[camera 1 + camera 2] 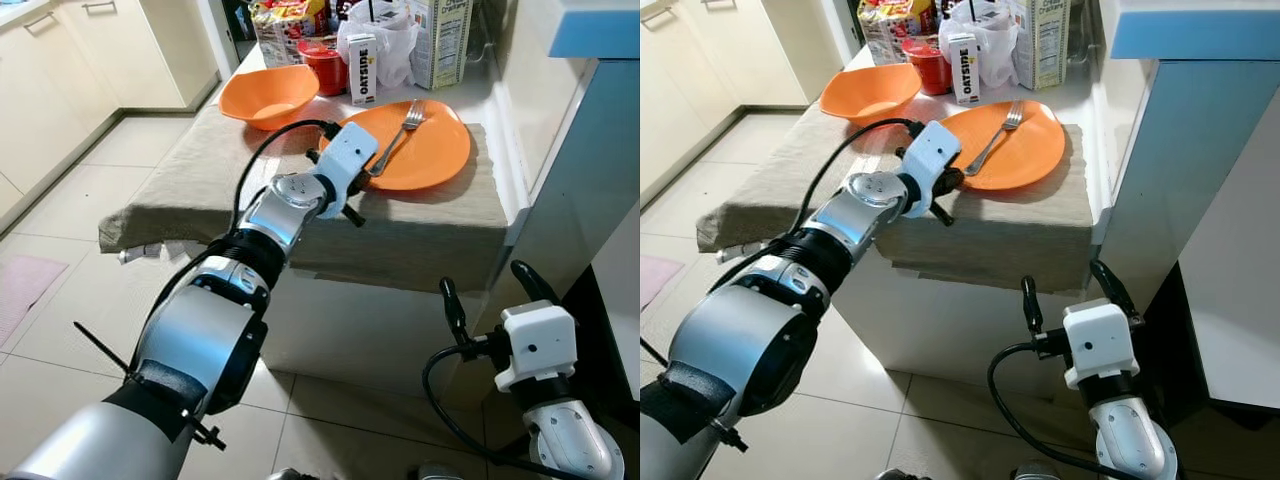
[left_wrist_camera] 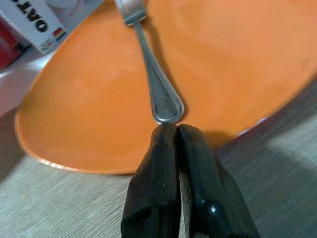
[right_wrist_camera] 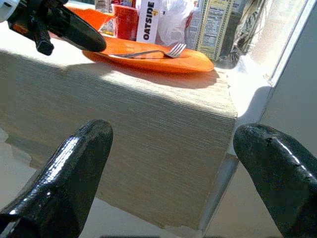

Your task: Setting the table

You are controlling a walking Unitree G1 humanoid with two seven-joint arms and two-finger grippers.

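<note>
Fork (image 1: 396, 133): lies on the orange plate (image 1: 440, 155), tines toward the far side, handle end at the near rim.
Plate: rests on the cloth-covered surface (image 1: 200, 190), near its right end.
Left pincer (image 2: 174, 130): reached over the surface's near edge, fingers pressed together with nothing between them, tips just at the fork's handle end; contact cannot be told.
Right pincer (image 1: 490, 280): low in front of the surface, fingers spread apart, holding nothing.
Orange bowl (image 1: 268, 93): left of the plate, apart from it.
Oat drink carton (image 1: 361, 70): upright just beyond the plate, beside a red cup (image 1: 322, 65).
</note>
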